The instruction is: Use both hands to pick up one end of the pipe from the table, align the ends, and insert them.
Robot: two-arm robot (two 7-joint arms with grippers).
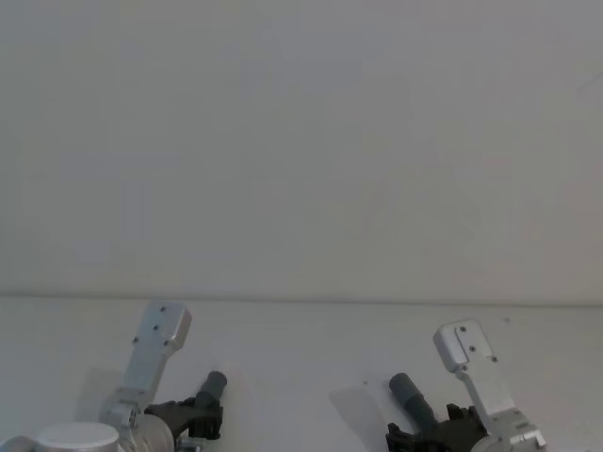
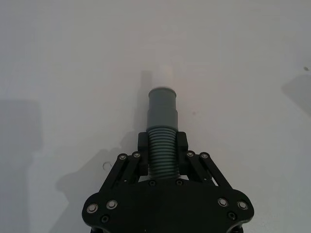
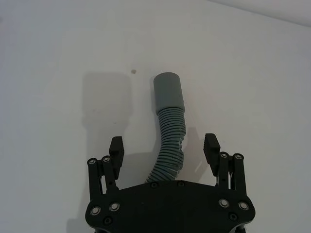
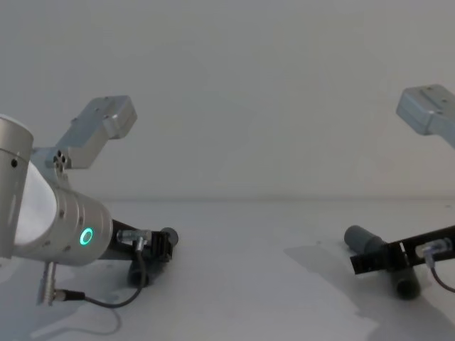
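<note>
Left gripper sits low with fingers pinched in — right gripper (equally low) has its own spread wide.

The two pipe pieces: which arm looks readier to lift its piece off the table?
Left. The left gripper is shut on the ribbed middle of the white-stub piece. The right gripper is open, its fingers standing apart either side of the grey-cuff piece, so it probably has to close first.

We took this for a robotics lab or test cell. A plain matte white bench met a plain pale grey wall at its far edge. By the bench's near left corner, a silver robot arm carried a lit ring and trailed a cable.
</note>
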